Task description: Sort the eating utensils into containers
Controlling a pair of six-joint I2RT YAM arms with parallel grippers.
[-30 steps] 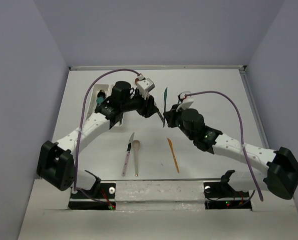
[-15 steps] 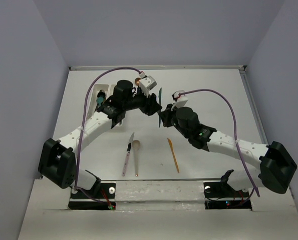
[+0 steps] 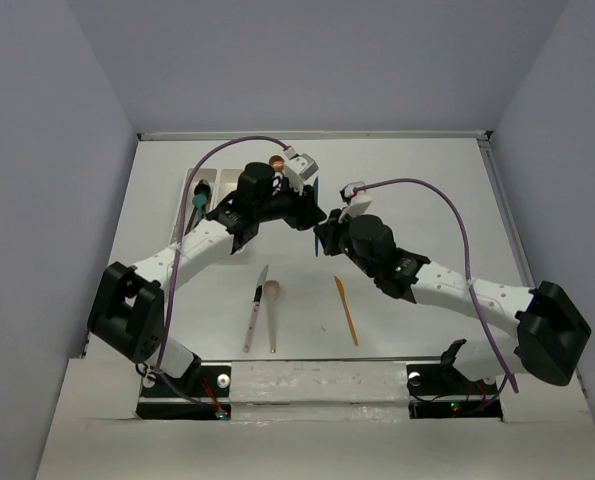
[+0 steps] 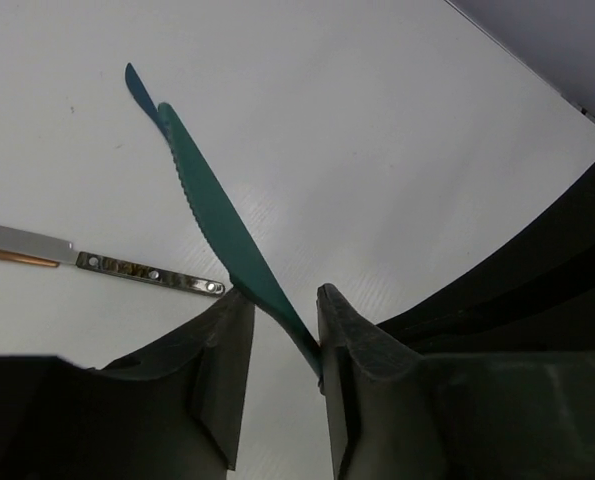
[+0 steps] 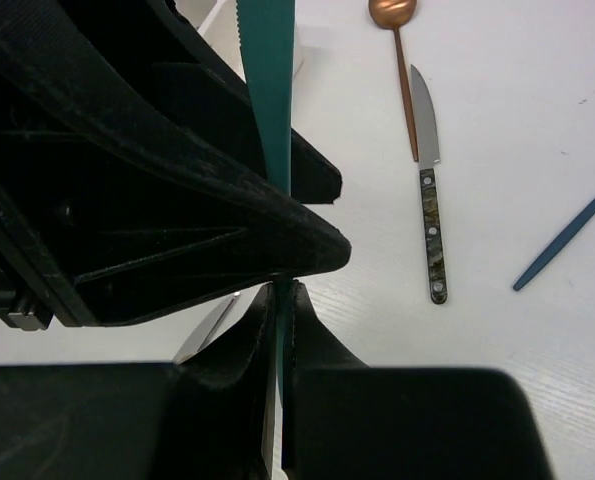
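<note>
My right gripper (image 5: 282,285) is shut on the handle end of a teal knife (image 5: 267,90) and holds it above the table. My left gripper (image 4: 282,295) is open, its jaws standing either side of the same teal knife (image 4: 207,205), which touches one finger. In the top view the two grippers meet at mid-table, left gripper (image 3: 307,208), right gripper (image 3: 323,236), with the teal knife (image 3: 318,192) between them. The white containers (image 3: 203,180) lie at the back left, partly hidden by the left arm, with a teal spoon (image 3: 197,203) in one.
A pink-handled knife (image 3: 254,308), a beige spoon (image 3: 273,312) and an orange knife (image 3: 346,310) lie near the front. Under the grippers lie a copper spoon (image 5: 397,60), a mottled-handled knife (image 5: 432,200) and a blue utensil (image 5: 567,235).
My right gripper has carried the teal knife left and back. My left gripper has swung right to meet it, and its jaws now stand around the knife.
</note>
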